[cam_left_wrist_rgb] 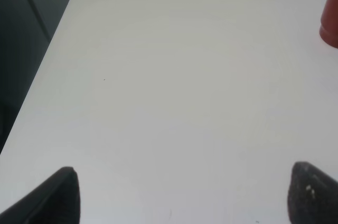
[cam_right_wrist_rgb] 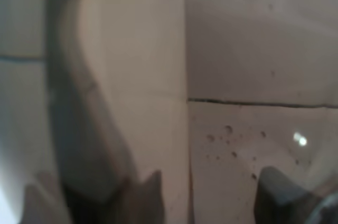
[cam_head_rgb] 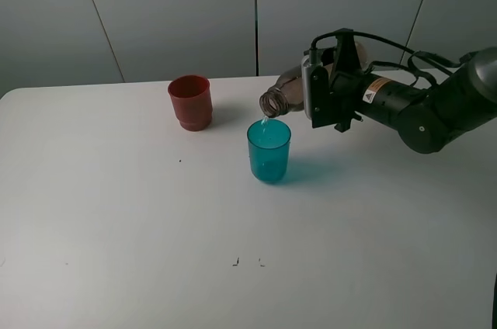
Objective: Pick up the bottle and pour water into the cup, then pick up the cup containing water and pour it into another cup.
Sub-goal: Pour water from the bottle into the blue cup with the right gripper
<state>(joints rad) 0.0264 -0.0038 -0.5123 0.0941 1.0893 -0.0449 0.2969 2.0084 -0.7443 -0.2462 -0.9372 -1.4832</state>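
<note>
My right gripper (cam_head_rgb: 318, 95) is shut on the grey-brown bottle (cam_head_rgb: 284, 96) and holds it tipped on its side, mouth down-left, just above the rim of the teal cup (cam_head_rgb: 269, 150). A thin stream of water falls from the mouth into the cup. The teal cup stands upright near the table's middle. The red cup (cam_head_rgb: 190, 102) stands upright at the back left; its edge shows in the left wrist view (cam_left_wrist_rgb: 330, 20). In the right wrist view the bottle (cam_right_wrist_rgb: 121, 102) fills the frame between the fingertips (cam_right_wrist_rgb: 272, 192). My left gripper (cam_left_wrist_rgb: 179, 197) is open and empty above bare table.
The white table (cam_head_rgb: 116, 228) has its left edge and back corner in the left wrist view (cam_left_wrist_rgb: 63, 18). A grey panelled wall (cam_head_rgb: 171, 11) stands behind the table. The right arm (cam_head_rgb: 427, 108) reaches in from the right, above the table.
</note>
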